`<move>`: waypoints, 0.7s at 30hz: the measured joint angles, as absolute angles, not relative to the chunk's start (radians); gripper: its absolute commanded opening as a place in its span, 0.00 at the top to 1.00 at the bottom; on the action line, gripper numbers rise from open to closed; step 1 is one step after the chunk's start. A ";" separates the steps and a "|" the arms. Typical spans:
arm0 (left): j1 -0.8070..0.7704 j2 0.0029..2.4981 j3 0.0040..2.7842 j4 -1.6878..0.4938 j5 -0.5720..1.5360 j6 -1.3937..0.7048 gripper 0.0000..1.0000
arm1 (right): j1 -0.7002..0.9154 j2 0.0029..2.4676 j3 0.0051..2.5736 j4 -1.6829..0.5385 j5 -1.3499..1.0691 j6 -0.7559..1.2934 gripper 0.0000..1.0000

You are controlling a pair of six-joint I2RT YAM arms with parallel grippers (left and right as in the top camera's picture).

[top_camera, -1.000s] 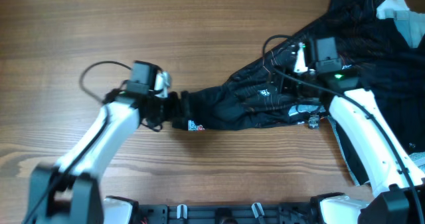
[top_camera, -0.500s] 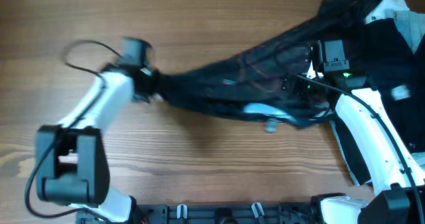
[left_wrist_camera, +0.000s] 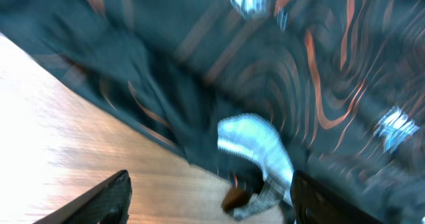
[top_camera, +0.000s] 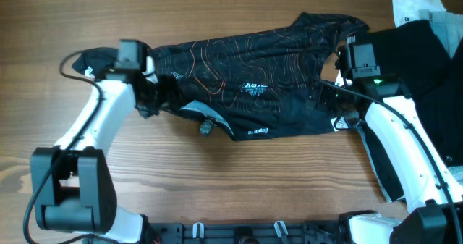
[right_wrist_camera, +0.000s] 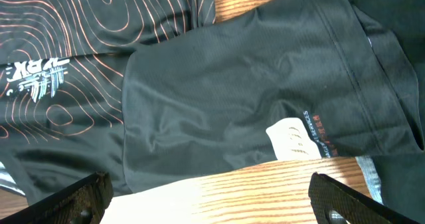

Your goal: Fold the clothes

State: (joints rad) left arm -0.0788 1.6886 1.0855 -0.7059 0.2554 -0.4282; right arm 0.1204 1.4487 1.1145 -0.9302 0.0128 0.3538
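The black T-shirt with thin orange contour lines lies spread out across the middle of the table, a small white logo facing up. My left gripper hovers over its left part, open; in the blurred left wrist view the fingers stand wide apart over the shirt's edge and a pale collar lining. My right gripper is over the shirt's right end, open and empty. In the right wrist view its fingers straddle bare wood just below the shirt.
A pile of other dark clothes lies at the right edge, with a white garment at the top right corner. More dark cloth lies under my right arm. The wooden table shows below the shirt.
My left arm swung left and back, pulling the bunched shirt with it. The shirt now lies spread flat, and the left gripper is closing again over its left edge.
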 measured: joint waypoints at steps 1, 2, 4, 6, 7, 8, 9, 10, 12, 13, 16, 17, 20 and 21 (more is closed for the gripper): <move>-0.112 1.689 1.052 -0.679 0.236 -0.432 0.28 | 0.121 1.449 1.114 -0.931 0.013 0.353 0.00; -0.147 1.689 1.023 -0.666 0.209 -0.436 0.28 | 0.120 1.449 1.114 -0.932 0.013 0.354 0.00; -0.177 1.689 0.995 -0.606 0.153 -0.448 0.28 | 0.120 1.449 1.114 -0.933 0.013 0.354 0.00; -0.192 1.689 0.985 -0.575 0.109 -0.463 0.30 | 0.120 1.449 1.114 -0.935 0.013 0.354 0.00; -0.194 1.690 0.985 -0.562 0.101 -0.466 0.31 | 0.120 1.449 1.114 -0.935 0.013 0.354 0.00; -0.194 1.697 0.985 -0.540 0.094 -0.470 0.34 | 0.120 1.449 1.114 -0.937 0.013 0.354 0.00; -0.194 1.707 0.985 -0.530 0.090 -0.471 0.44 | 0.120 1.449 1.114 -0.939 0.013 0.354 0.00; -0.194 1.730 0.985 -0.516 0.085 -0.475 0.61 | 0.121 1.449 1.114 -0.939 0.012 0.354 0.00; -0.194 1.753 0.984 -0.490 0.075 -0.480 0.59 | 0.121 1.449 1.114 -0.940 0.013 0.354 0.00; -0.194 1.753 0.984 -0.483 0.075 -0.481 0.59 | 0.120 1.449 1.114 -0.942 0.012 0.354 0.00; -0.194 1.756 0.984 -0.482 0.074 -0.484 0.67 | 0.120 1.449 1.114 -0.943 0.012 0.354 0.00; -0.194 1.763 0.984 -0.481 0.074 -0.484 0.80 | 0.120 1.449 1.114 -0.943 0.012 0.354 0.00; -0.194 1.795 0.986 -0.481 0.068 -0.485 0.96 | 0.120 1.449 1.114 -0.946 0.012 0.354 0.00; -0.194 1.797 0.986 -0.489 0.067 -0.484 0.96 | 0.120 1.449 1.114 -0.946 0.012 0.354 0.00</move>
State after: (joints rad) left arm -0.1936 1.7969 0.9863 -0.4892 0.0669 -0.4843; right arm 0.1204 1.4487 1.1145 -0.9459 0.0124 0.3538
